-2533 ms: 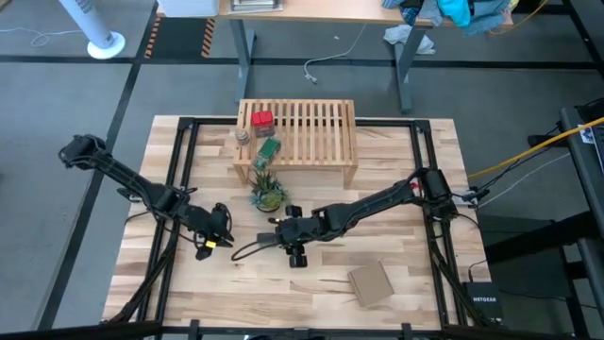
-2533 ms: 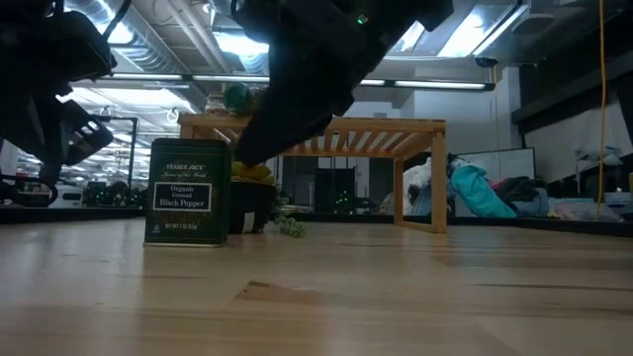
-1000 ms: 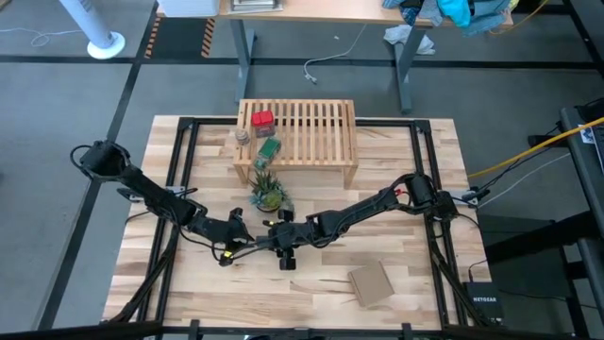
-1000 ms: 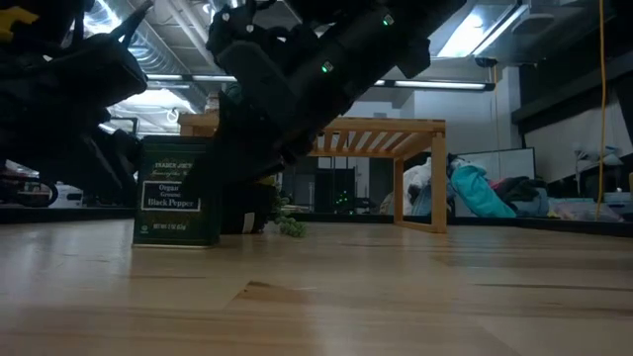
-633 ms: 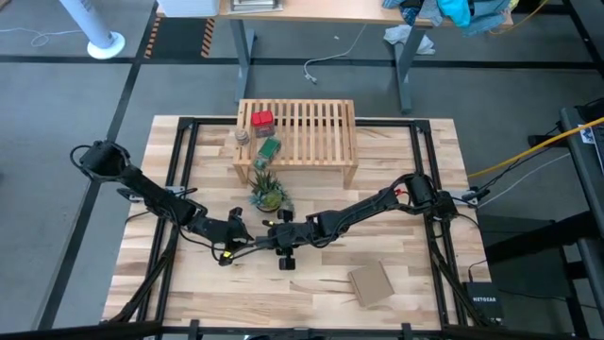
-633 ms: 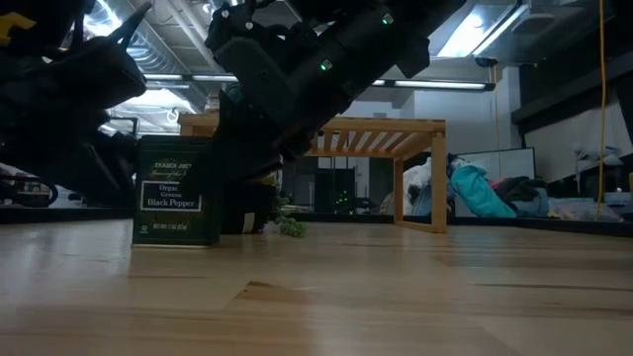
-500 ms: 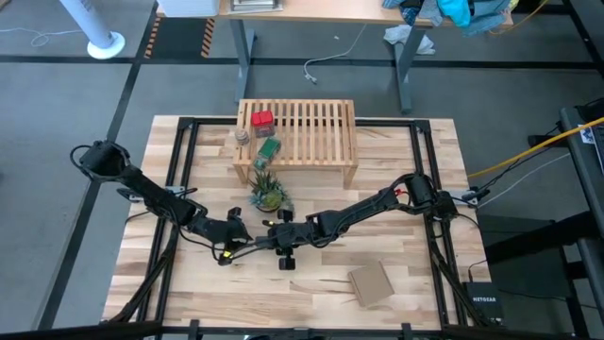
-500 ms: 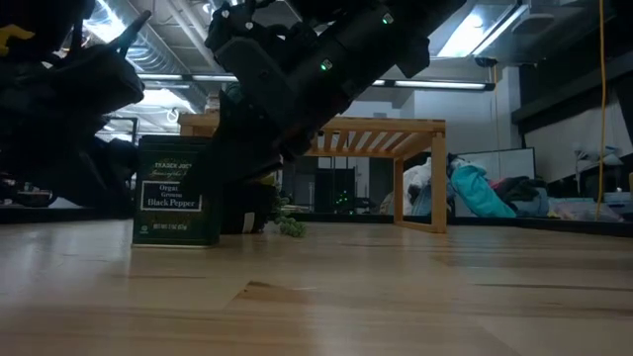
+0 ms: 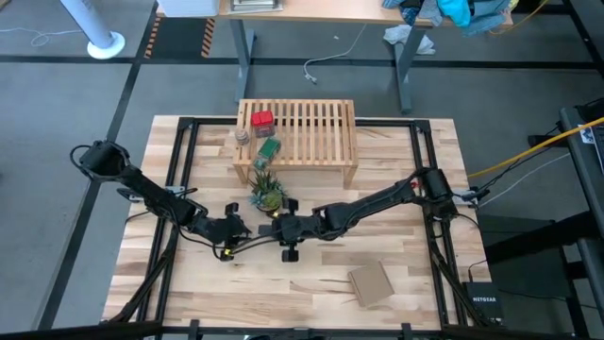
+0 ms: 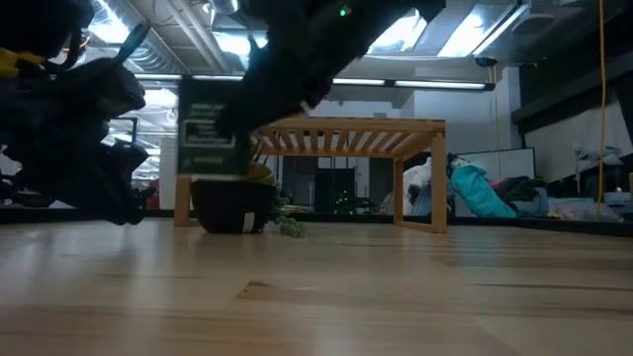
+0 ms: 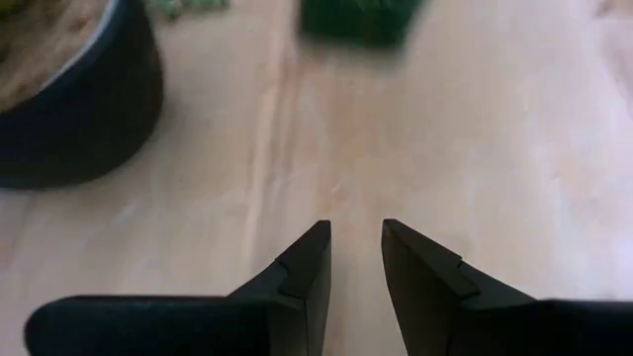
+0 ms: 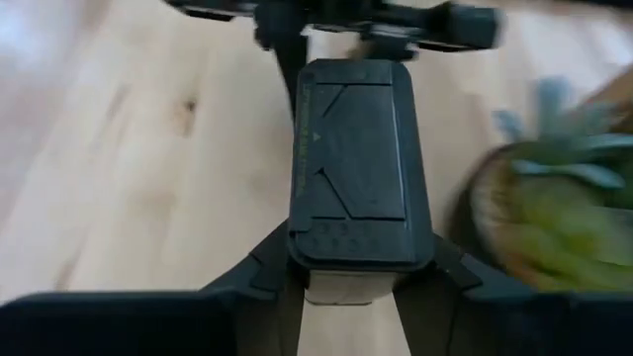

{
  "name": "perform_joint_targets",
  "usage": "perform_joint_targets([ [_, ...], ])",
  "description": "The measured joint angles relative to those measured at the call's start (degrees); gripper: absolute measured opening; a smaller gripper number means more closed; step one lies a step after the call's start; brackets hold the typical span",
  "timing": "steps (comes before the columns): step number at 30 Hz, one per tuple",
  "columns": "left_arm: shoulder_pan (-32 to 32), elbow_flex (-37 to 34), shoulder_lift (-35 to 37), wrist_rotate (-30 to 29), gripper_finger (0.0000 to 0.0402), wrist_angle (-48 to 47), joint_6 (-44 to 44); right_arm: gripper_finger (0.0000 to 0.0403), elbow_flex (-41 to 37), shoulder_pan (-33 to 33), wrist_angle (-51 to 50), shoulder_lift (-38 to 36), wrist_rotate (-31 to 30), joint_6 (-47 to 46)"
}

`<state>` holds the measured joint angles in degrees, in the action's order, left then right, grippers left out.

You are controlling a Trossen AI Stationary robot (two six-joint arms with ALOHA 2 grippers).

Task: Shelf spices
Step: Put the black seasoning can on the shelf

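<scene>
One spice, the dark tin, is clamped between the fingers of the right pincer and hangs clear of the desk, just in front of the plant. Three others, the red tin, the green-capped jar and the tiny jar, sit at the left end of the shelf. The left pincer waits low beside it, fingers slightly apart and empty. To do the carry well, I would lift the tin above the plant leaves, keep it upright, and lower it on free slats.
</scene>
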<state>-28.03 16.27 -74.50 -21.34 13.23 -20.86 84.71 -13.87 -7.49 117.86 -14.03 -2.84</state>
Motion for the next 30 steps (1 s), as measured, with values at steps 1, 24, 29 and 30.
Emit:
perform_joint_targets([
  [1, 0.0, 0.0, 0.1, -0.5, 0.0086, -1.3, -0.2, 0.0124, 0.0, 0.0, -0.9, -0.7, -1.2, 0.3],
  [24, 0.0, 0.0, 2.1, -5.1, 0.0086, -7.9, -3.4, 0.013, 0.0, 2.0, -18.9, -24.3, -25.2, 14.5],
  [29, 0.0, 0.0, 2.1, -5.1, 0.0086, -7.8, -3.4, 0.013, 0.0, 7.3, -20.1, -30.7, -17.4, 17.0],
  [30, 0.0, 0.0, 2.1, -5.1, 0.0086, -7.7, -3.4, 0.013, 0.0, 8.8, -20.3, -31.7, -14.7, 17.4],
])
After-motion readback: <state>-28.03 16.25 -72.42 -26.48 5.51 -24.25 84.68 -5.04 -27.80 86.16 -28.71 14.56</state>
